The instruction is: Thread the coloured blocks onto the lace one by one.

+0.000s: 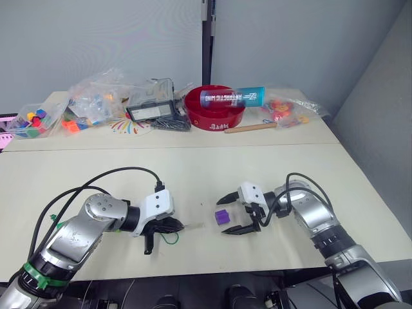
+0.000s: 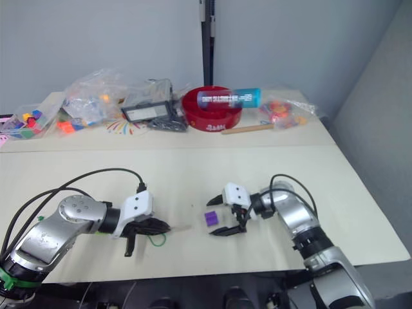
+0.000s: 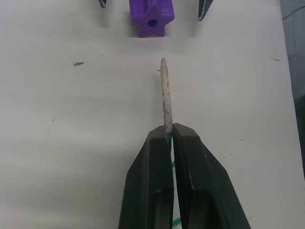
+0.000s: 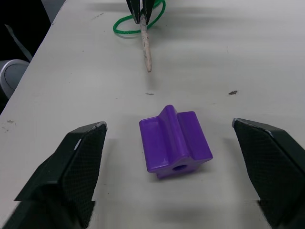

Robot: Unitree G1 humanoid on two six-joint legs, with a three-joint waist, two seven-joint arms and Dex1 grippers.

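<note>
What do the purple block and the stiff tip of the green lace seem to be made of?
The purple block looks like moulded plastic: smooth, slightly glossy faces, rounded edges and a clean round hole. The lace looks like braided green cord; its stiff tip, held in the left claw, is pale, matt and speckled, perhaps wood or hardened, wrapped cord; the look leaves that open.

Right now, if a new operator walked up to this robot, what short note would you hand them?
Left gripper: shut on the lace, pale stiff tip sticking out forward toward the block.
Right gripper: open, fingers either side of the purple block, not touching it.
The block sits on the table, its hole facing the lace tip, a gap between them.
Done: lace picked up, tip lined up with the block.
Left: grip the block and thread it on; a yellow-green block seems to be on the lace already.
</note>
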